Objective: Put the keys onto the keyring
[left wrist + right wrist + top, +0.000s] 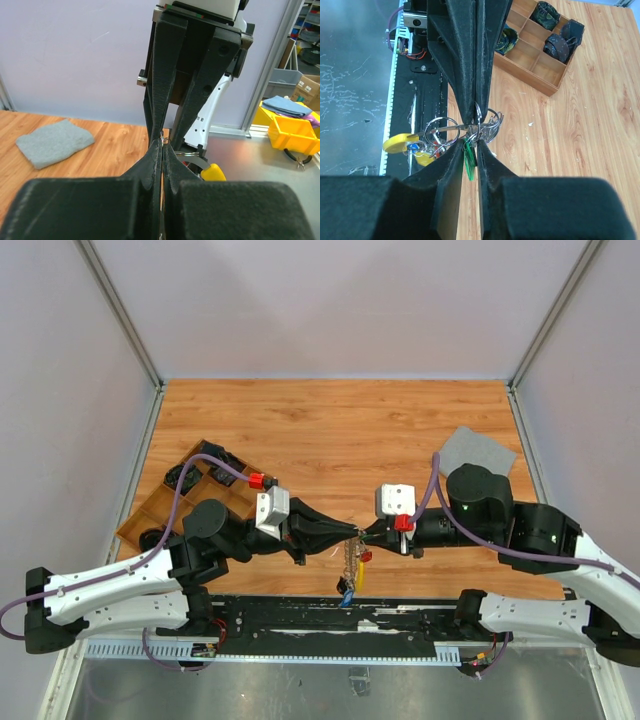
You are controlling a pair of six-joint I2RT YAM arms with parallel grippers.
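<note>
Both grippers meet tip to tip above the table's near edge. My left gripper (351,532) (162,142) is shut on the keyring (489,125), a cluster of thin silver rings. A beaded chain (350,558) and keys with yellow (400,143) and blue (414,147) heads hang from the keyring. My right gripper (369,532) (472,146) faces it, with its jaws closed narrowly round a green key (469,160) whose tip sits at the rings. In the left wrist view only a bit of ring and a yellow key head (213,172) show.
A wooden compartment tray (150,512) (535,76) holding dark rolled items stands at the left. The grey cloth square (478,452) (55,142) lies at the back right. The black rail (300,615) of the arm bases runs along the near edge, below the hanging keys.
</note>
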